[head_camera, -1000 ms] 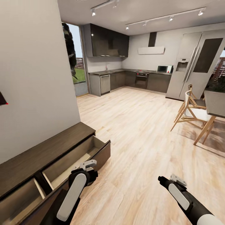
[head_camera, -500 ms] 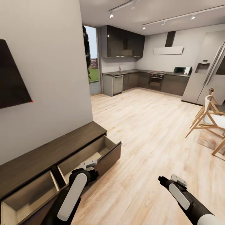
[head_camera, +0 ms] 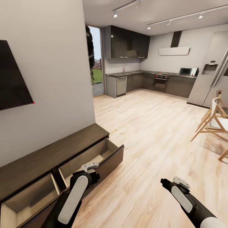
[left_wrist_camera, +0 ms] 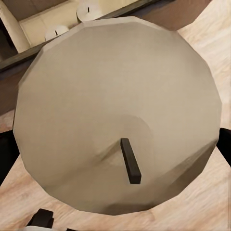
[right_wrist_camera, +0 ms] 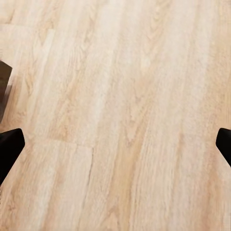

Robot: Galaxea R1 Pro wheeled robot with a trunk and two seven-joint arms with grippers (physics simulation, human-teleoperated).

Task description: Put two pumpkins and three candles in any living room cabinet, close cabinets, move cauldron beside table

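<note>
- Because the cabinet [head_camera: 47,155] stands with both drawers pulled out, the base could clip a drawer front while turning, judging by how near the left arm is.
- The left gripper [left_wrist_camera: 122,226] is clenched around a candle [left_wrist_camera: 115,115], which could slip or drop outside the drawer.
- Two candles [left_wrist_camera: 89,9] already lie in a drawer.
- The right gripper [right_wrist_camera: 115,144] hangs spread wide, holding nothing, over the floor [right_wrist_camera: 125,96].

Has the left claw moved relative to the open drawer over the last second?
No. The left claw sits over the open drawer's front edge as before; the whole view swung, so the camera moved.
</note>
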